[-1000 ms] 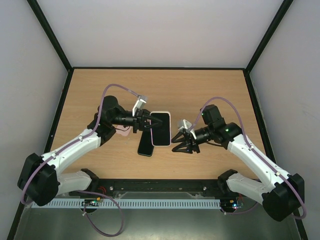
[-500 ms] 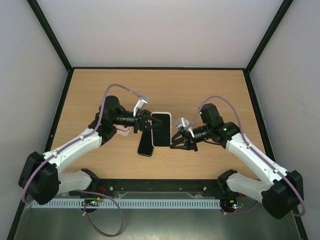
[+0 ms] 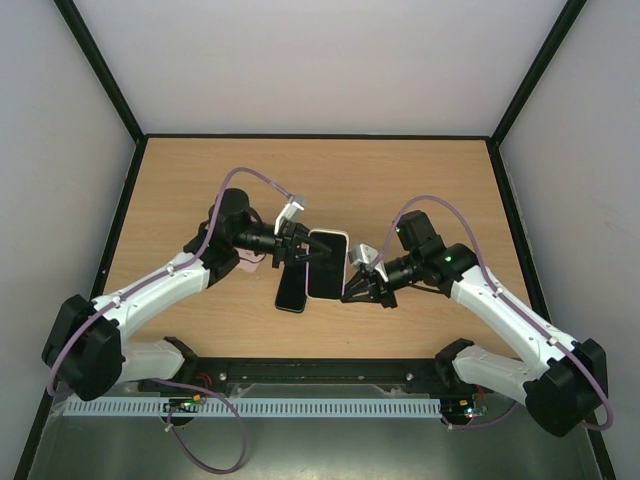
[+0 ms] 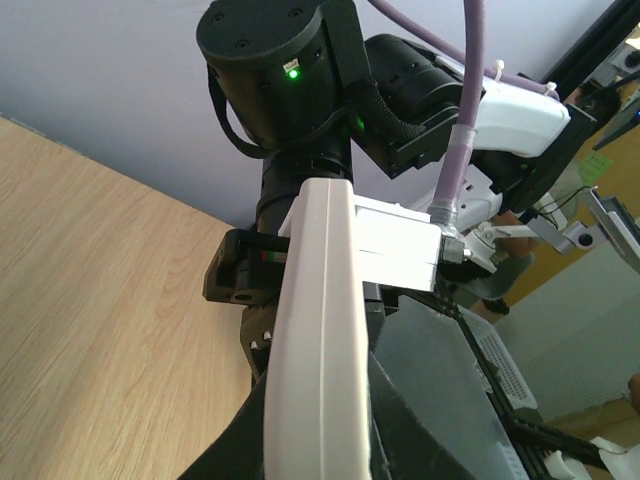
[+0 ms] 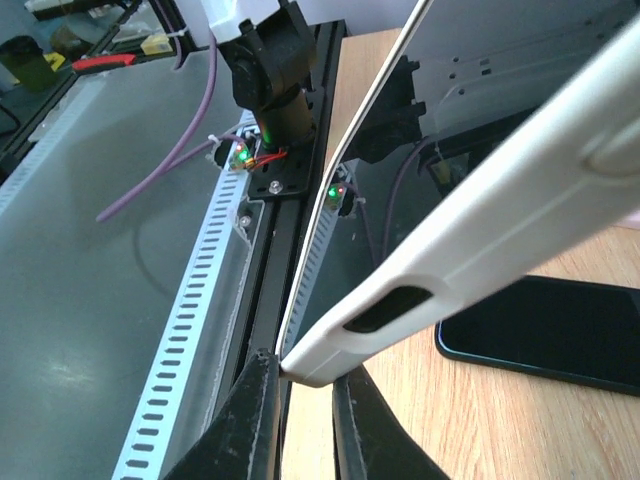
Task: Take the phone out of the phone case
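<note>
- The case (image 5: pixel 520 170) is held raised off the table (image 3: pixel 200 180), one edge pinched by the left gripper (image 3: pixel 302 250) to steady it.
- The opposite corner is pinched by the right gripper (image 3: pixel 355 287), probably for peeling.
- The phone (image 3: pixel 326 265) appears seated inside.

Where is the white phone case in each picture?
Top camera: the phone case is in the middle of the table, just right of a black phone lying flat.
Left wrist camera: the case's white edge rises from the bottom centre.
Right wrist camera: the case's edge slants from top right down to bottom centre.
Shared landmark: the wooden table shows in all three.
</note>
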Controlling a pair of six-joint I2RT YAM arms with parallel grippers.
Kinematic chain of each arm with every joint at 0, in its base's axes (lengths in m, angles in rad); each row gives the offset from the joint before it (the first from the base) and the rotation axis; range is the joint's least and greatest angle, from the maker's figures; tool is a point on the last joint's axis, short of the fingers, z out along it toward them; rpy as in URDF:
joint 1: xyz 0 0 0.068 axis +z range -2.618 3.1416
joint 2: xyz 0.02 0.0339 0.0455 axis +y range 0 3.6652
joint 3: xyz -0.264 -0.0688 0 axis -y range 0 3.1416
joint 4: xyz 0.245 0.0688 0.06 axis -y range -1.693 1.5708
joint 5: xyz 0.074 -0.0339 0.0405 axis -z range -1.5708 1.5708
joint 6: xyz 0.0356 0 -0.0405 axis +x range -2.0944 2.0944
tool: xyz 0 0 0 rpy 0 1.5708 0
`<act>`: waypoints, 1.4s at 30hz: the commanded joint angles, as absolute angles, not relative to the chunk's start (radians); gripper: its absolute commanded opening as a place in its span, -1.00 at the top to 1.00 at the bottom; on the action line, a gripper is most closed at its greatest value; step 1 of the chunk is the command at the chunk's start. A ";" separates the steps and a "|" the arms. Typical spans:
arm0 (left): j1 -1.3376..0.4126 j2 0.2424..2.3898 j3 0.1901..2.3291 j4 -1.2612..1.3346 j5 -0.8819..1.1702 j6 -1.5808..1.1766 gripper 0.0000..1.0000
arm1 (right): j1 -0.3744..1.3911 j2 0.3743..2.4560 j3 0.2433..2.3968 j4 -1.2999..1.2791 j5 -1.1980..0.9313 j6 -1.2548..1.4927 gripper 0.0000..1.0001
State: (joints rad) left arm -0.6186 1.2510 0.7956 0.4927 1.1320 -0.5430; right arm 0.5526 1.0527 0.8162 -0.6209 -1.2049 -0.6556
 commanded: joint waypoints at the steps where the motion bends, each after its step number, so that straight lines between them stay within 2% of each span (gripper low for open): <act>1: -0.675 1.258 0.865 0.433 1.231 -0.517 0.95 | 0.555 1.055 0.874 -0.620 -1.080 -0.744 0.86; 11: -0.690 1.237 0.864 0.469 1.280 -0.554 0.95 | 0.558 1.029 0.896 -0.601 -0.859 -0.852 0.85; 19: -0.690 1.230 0.864 0.465 1.280 -0.552 0.95 | 0.558 1.010 0.909 -0.566 -0.835 -0.850 0.83; 26: -0.680 1.223 0.868 0.445 1.258 -0.538 0.95 | 0.558 0.980 0.929 -0.455 -0.980 -0.538 0.74; 31: -0.680 1.218 0.865 0.446 1.252 -0.538 0.95 | 0.557 0.980 0.938 -0.354 -0.925 -0.359 0.70; 42: -0.681 1.223 0.834 0.550 1.237 -0.618 0.95 | 0.516 1.025 0.993 -0.171 -0.920 -0.029 0.35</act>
